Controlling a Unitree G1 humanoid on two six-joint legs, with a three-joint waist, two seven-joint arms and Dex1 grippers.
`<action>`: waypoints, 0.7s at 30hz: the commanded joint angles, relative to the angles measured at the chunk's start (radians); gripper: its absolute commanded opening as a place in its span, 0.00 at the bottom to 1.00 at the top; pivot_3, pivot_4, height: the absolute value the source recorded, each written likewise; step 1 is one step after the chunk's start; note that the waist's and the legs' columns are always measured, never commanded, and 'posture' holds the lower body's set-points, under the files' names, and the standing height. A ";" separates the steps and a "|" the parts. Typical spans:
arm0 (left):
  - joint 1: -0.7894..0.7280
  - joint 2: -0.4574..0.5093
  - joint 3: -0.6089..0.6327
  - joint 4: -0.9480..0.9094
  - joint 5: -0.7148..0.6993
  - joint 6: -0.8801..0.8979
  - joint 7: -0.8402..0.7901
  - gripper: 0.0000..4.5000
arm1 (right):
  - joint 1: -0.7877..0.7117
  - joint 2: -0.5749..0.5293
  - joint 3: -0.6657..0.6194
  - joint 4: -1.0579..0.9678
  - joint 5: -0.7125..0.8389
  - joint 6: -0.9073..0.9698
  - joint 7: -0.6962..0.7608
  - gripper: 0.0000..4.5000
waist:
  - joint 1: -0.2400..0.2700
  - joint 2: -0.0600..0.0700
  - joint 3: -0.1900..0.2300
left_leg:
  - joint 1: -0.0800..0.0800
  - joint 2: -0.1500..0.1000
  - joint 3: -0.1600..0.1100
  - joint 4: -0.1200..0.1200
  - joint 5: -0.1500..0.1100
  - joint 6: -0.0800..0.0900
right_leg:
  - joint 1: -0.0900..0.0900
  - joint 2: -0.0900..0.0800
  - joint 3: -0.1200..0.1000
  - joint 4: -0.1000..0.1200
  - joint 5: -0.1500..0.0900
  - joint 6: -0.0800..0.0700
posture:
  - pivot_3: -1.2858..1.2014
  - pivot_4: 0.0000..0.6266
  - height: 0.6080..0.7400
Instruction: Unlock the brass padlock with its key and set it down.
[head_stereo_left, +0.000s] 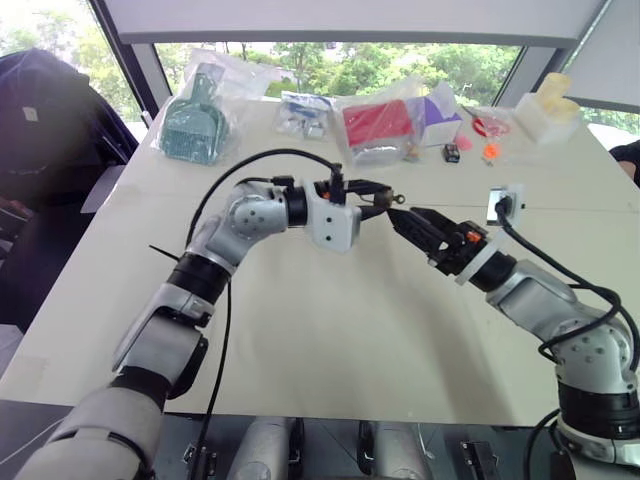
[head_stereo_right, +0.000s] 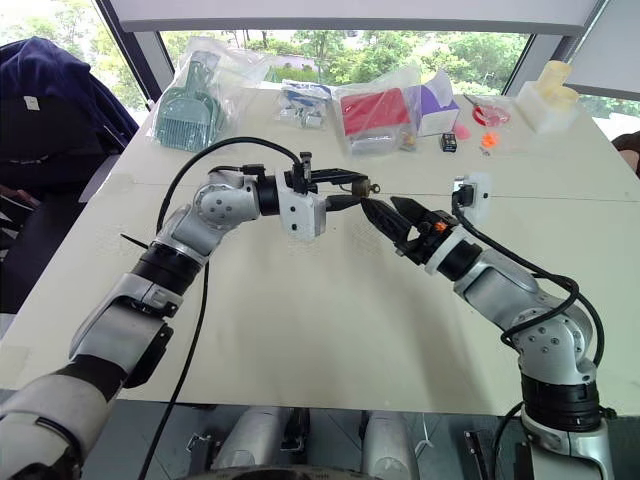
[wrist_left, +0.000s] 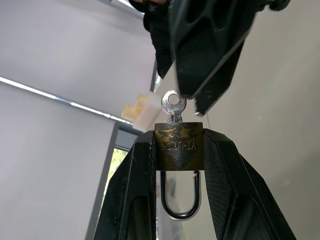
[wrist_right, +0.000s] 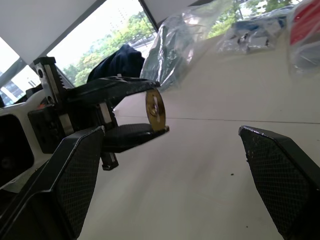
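Left claw (wrist_left: 177, 150) clamps the brass padlock (wrist_left: 178, 145) between both fingers, above the counter (head_stereo_left: 330, 330). Its long axis runs level (shackle toward the wrist), and the key (wrist_left: 173, 106) sticks out of its body toward the right claw (wrist_right: 172, 160), which stands wide open just beside, holding nothing.

I see both my arms in silver-grey metal shells with black joint bands, black cables looping loose along each; a white block sits at my left wrist (head_stereo_left: 333, 222), a white ring at my right wrist (head_stereo_left: 478, 262), and the black fingers (wrist_right: 75, 175) wear a cross-hatched grip texture
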 joint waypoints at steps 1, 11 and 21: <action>0.003 -0.006 0.005 -0.070 -0.041 0.002 -0.010 0.16 | -0.027 0.016 -0.007 0.009 -0.022 -0.012 0.026 0.99 | 0.001 0.000 0.000 | 0.000 0.000 0.000 0.000 0.000 0.000 | 0.000 0.000 0.000 0.000 0.000 0.000 | 0.52 0.24 0.96; 0.023 -0.001 0.006 -0.127 -0.054 0.018 -0.013 0.16 | -0.044 0.059 0.005 0.048 -0.052 0.032 0.031 0.36 | -0.002 0.000 0.000 | 0.000 0.000 0.000 0.000 0.000 0.000 | 0.000 0.000 0.000 0.000 0.000 0.000 | 0.52 0.24 0.96; 0.035 0.005 0.012 -0.143 -0.141 0.092 -0.104 0.79 | -0.042 0.071 -0.002 0.045 -0.066 0.051 0.023 0.00 | -0.002 0.000 0.000 | 0.000 0.000 0.000 0.000 0.000 0.000 | 0.000 0.000 0.000 0.000 0.000 0.000 | 0.52 0.24 0.96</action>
